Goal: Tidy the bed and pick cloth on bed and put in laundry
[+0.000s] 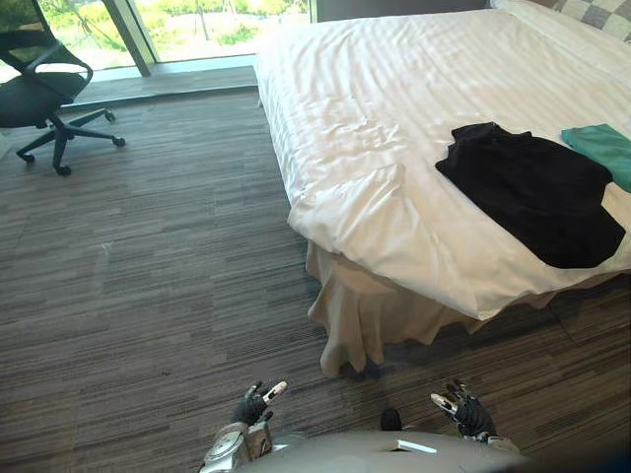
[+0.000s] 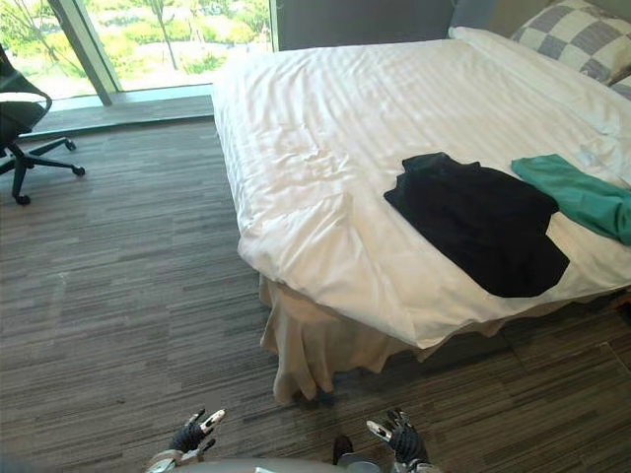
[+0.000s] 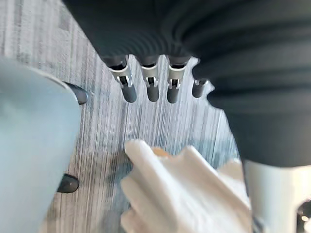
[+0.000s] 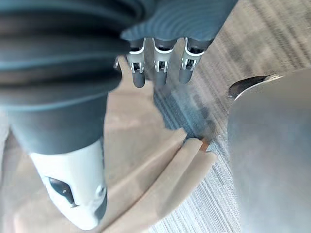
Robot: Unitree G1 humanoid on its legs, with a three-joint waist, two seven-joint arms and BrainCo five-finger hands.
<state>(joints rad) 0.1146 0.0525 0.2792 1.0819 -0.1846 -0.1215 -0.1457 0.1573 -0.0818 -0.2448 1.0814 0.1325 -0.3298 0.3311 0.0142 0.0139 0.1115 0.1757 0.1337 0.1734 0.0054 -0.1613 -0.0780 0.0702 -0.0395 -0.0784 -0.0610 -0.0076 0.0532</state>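
Bed (image 2: 325,108): white striped cover, rumpled near corner, beige skirt (image 2: 306,345) hanging to floor (image 2: 118,296). Black cloth (image 2: 478,222) spread flat by near edge. Green cloth (image 2: 577,192) just beside it. Checked pillow (image 2: 577,39) at head. Office chair (image 1: 44,84) on floor, well apart.

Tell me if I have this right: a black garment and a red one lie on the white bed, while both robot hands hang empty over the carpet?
One thing is off: the second garment is teal green, not red. The right eye view shows it beside the black garment on the white bed. The left hand and right hand do hang empty over the carpet.
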